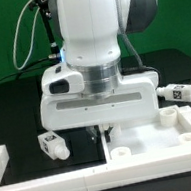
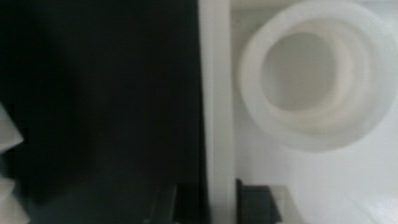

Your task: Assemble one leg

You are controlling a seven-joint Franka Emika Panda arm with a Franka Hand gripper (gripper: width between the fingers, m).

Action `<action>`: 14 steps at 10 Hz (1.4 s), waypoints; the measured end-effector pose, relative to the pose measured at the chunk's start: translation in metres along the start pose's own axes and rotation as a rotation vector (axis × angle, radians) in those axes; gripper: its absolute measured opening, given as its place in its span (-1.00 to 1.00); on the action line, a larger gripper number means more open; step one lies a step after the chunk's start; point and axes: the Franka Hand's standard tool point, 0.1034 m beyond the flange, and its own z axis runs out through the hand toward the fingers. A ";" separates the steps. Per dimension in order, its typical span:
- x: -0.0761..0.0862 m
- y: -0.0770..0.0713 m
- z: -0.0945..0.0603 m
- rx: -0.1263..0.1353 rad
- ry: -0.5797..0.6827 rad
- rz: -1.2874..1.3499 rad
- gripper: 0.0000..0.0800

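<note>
Two legs show in the exterior view. One leg [image 1: 51,145] lies on the black table at that view's left, and another leg [image 1: 176,93] lies at its right, both with black-and-white tags. My gripper [image 1: 103,133] is down at the edge of the large white panel [image 1: 152,139], far from both legs. In the wrist view my gripper [image 2: 217,205] straddles the panel's raised rim [image 2: 215,90]. One dark fingertip [image 2: 183,205] is on each side, both against the rim. A round corner socket [image 2: 311,80] lies just beside it. Part of a leg shows at the left edge of the wrist view.
A white raised border [image 1: 5,160] runs along the table's left and front. The panel has round sockets near the gripper [image 1: 120,152] and at its right corner [image 1: 168,116]. The arm's body hides the middle of the table. Black cables hang behind it.
</note>
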 end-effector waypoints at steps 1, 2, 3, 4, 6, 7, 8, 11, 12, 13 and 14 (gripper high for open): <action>0.000 0.000 0.000 0.000 0.000 0.001 -0.84; 0.000 0.000 0.000 -0.002 0.000 0.004 -0.84; 0.000 0.000 0.000 -0.001 -0.001 -0.002 -0.84; 0.000 0.000 0.000 -0.001 -0.001 -0.003 -0.64; -0.006 0.004 -0.013 0.003 -0.028 -0.044 -0.20; -0.015 0.004 -0.035 0.007 -0.035 -0.049 0.18; -0.031 -0.003 -0.056 0.010 -0.040 -0.080 0.49; -0.053 -0.035 -0.085 0.008 -0.017 -0.233 0.62; -0.051 -0.038 -0.081 0.008 -0.011 -0.307 0.62; -0.051 -0.036 -0.081 0.009 -0.011 -0.394 0.62; -0.051 -0.036 -0.081 0.009 -0.011 -0.453 0.62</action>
